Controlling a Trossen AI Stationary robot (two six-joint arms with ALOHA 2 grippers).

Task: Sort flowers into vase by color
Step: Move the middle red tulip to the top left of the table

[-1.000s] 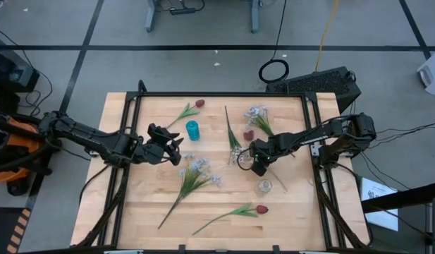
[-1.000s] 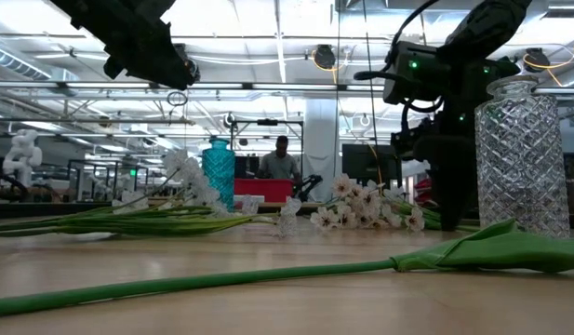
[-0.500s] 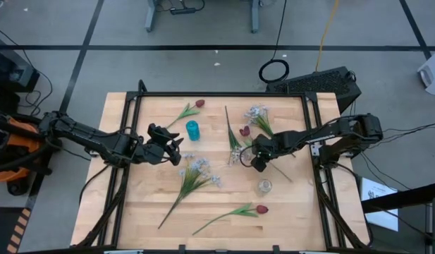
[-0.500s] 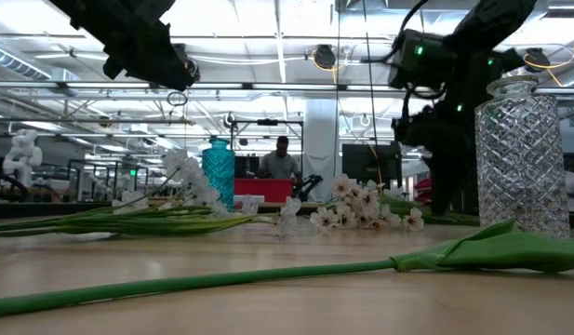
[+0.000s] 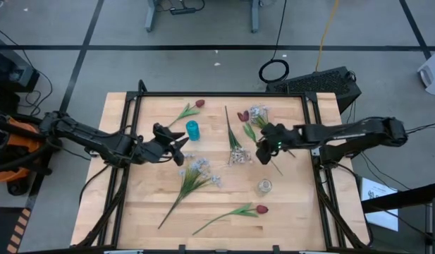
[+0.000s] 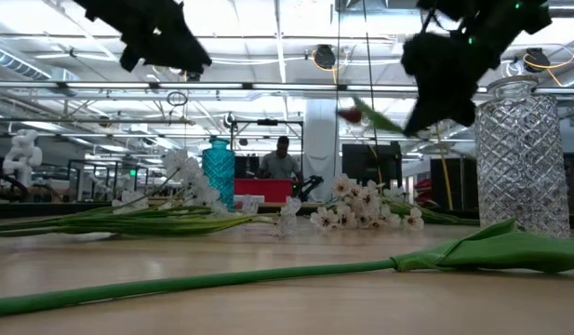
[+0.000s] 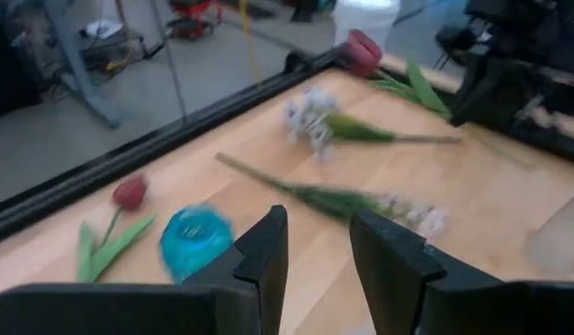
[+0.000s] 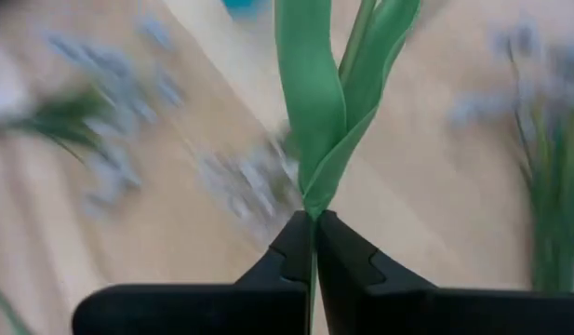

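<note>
My right gripper is above the table's right middle, shut on a red tulip's stem. Its dark red bud points toward the far edge and shows raised in the low view. My left gripper hangs open and empty above the table, near the teal vase, which stands upright. A clear glass vase stands upright on the near side of my right gripper. Another red tulip lies far left and a third lies near the front edge. White sprays lie flat on the table. My right gripper pinches the tulip's thin stem between its two fingers, just below where the green leaves fork. The fingers lie across the stem. The bud end is lifted clear and tilted up, and the stem's tail trails behind the gripper.
A black frame runs round the wooden tabletop. The glass vase stands tall close to my right gripper in the low view. A person stands in the room behind the table. Bare wood lies at the near left.
My right gripper has gone up and toward the table's far right, carrying the red tulip, which was lying on the table. Its bud has swung toward the far edge and is now raised. My left gripper has risen a little.
</note>
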